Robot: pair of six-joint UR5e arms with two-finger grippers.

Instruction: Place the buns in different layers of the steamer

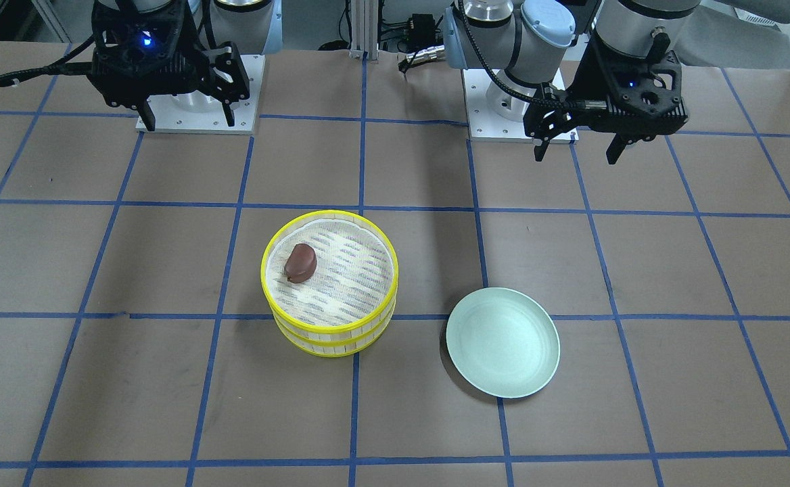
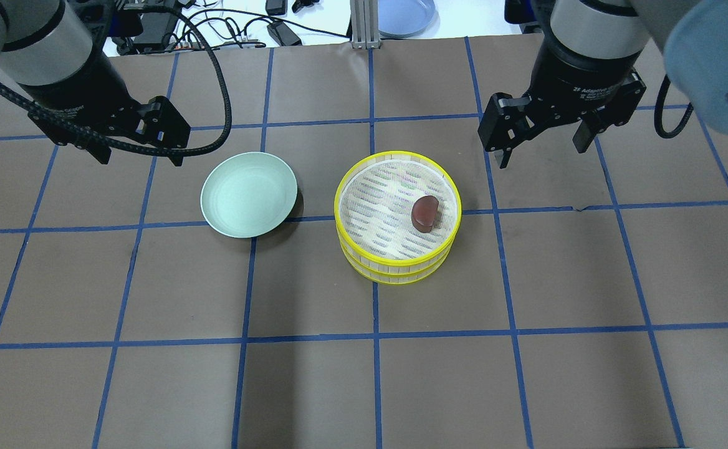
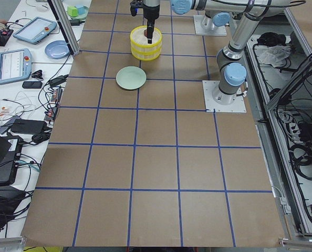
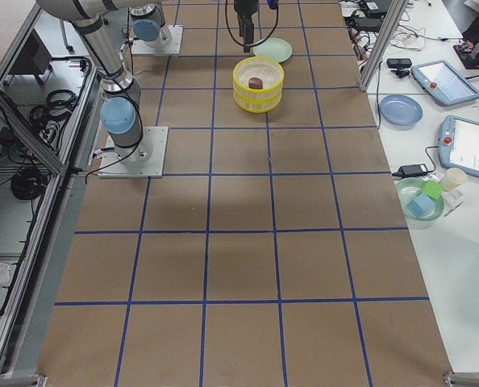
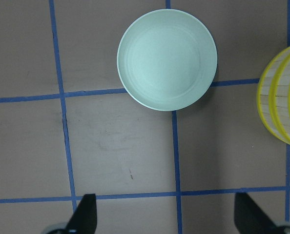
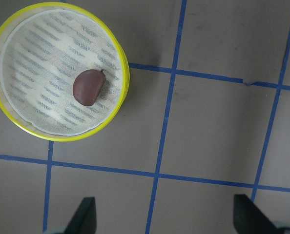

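Two steamer layers are stacked at the table's middle, the top layer (image 1: 331, 297) (image 2: 376, 187) on the lower layer (image 2: 395, 274). The dark reddish-brown bun (image 1: 300, 262) (image 2: 425, 212) (image 6: 88, 87) lies on the top layer's striped liner (image 6: 37, 58). The pale cream bun is hidden or out of view. My left gripper (image 1: 576, 155) (image 2: 139, 159) (image 5: 167, 219) is open and empty, raised near the green plate. My right gripper (image 1: 189, 124) (image 2: 541, 153) (image 6: 167, 219) is open and empty, raised to the right of the steamer in the overhead view.
A pale green plate (image 1: 503, 341) (image 2: 249, 194) (image 5: 167, 59) lies empty beside the steamer, on my left side. The steamer's edge (image 5: 281, 112) shows in the left wrist view. Arm bases (image 1: 199, 101) (image 1: 520, 108) stand at the robot's side of the brown, blue-taped table.
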